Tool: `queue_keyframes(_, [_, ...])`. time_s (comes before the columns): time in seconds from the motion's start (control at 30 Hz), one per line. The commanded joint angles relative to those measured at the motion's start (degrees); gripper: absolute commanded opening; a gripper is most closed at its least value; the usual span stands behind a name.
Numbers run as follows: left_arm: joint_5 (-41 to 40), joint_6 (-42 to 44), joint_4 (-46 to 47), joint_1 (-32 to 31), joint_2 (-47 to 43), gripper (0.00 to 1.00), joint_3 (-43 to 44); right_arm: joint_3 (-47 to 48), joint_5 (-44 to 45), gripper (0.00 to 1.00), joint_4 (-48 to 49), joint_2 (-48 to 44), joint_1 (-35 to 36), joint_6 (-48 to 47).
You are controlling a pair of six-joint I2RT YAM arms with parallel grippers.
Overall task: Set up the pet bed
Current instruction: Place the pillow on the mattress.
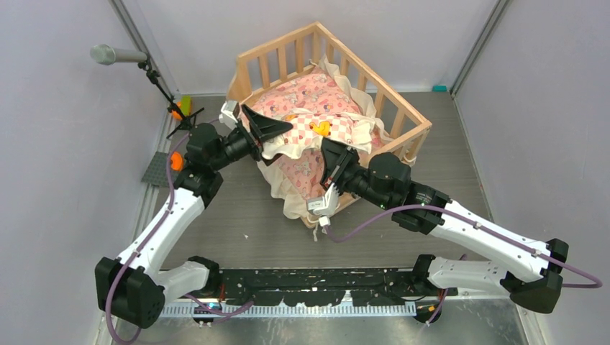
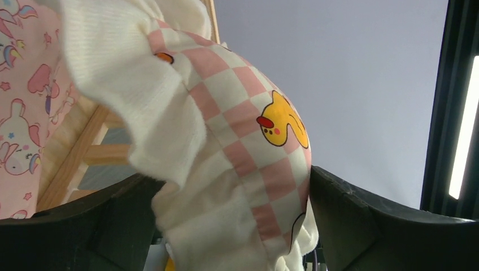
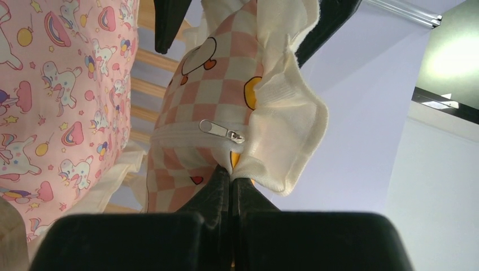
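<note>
Fingers (image 3: 217, 195) of right gripper (image 3: 231, 172) pinch duck-print pillow (image 3: 226, 73) over pet bed (image 1: 403, 105).

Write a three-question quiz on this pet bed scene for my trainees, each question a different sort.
1. True or false: the left gripper is shut on the checked pillow.
2. What does the right gripper pinch? A. the pillow's frilled edge B. a wooden slat C. nothing
3. Fill in: the pink unicorn cushion lies in the wooden ____.
Key: 1 false, its jaws stand open; 2 A; 3 pet bed.
</note>
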Motion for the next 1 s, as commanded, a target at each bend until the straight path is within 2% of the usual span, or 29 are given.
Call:
queue_keyframes(0.0, [-0.8,-1.7,6.0,-2.0,-0.2,0.93,0.7,1.2,-1.1,0.00,3.6,1.1,1.0,-1.1])
queue_keyframes(0.1, [-1.3,-2.9,8.1,-2.6,1.0,0.72,0.6,1.0,-1.6,0.00,3.4,1.9,1.7,-0.8])
queue_keyframes(0.13, [-1.3,-3.4,9.0,-2.7,1.3,0.59,0.4,0.9,-1.7,0.00,3.4,2.0,1.8,-0.6])
queue_keyframes(0.2, [-1.5,-3.6,9.5,-2.7,1.8,0.47,0.3,0.7,-1.7,0.00,3.6,2.0,1.7,-0.1])
queue_keyframes(0.27, [-1.9,-3.4,9.7,-2.7,2.1,0.24,0.2,0.4,-1.6,0.01,3.7,1.6,1.7,0.6])
queue_keyframes(0.3, [-2.4,-3.2,9.7,-2.6,2.3,0.13,0.2,0.2,-1.4,0.09,3.8,1.2,1.8,1.1])
queue_keyframes(0.33, [-3.0,-2.8,9.7,-2.5,2.6,0.03,0.4,0.1,-1.0,0.21,3.9,0.8,1.7,2.0])
queue_keyframes(0.4, [-4.5,-1.3,8.5,-1.7,3.4,0.00,1.2,-0.6,-0.5,0.51,5.1,-0.4,1.8,4.9])
queue_keyframes(0.43, [-5.0,-0.3,7.8,-0.8,4.0,0.00,1.8,-1.1,-0.4,0.58,6.2,-1.6,1.8,6.8])
queue_keyframes(0.57, [-7.4,-0.3,10.1,3.1,7.1,0.00,3.3,-1.5,2.0,0.69,10.2,-5.6,1.7,22.0])
queue_keyframes(0.6, [-8.1,-0.3,10.4,3.9,7.8,0.00,3.8,-1.4,3.2,0.72,10.0,-6.7,1.8,24.8])
queue_keyframes(0.77, [-14.8,1.9,15.8,5.9,13.1,0.00,6.3,-1.5,3.4,0.72,7.3,-12.3,1.9,37.1])
queue_keyframes(0.97, [-21.9,12.1,22.5,5.9,22.1,0.00,11.7,-1.9,2.1,0.71,5.4,-17.3,2.0,47.6])
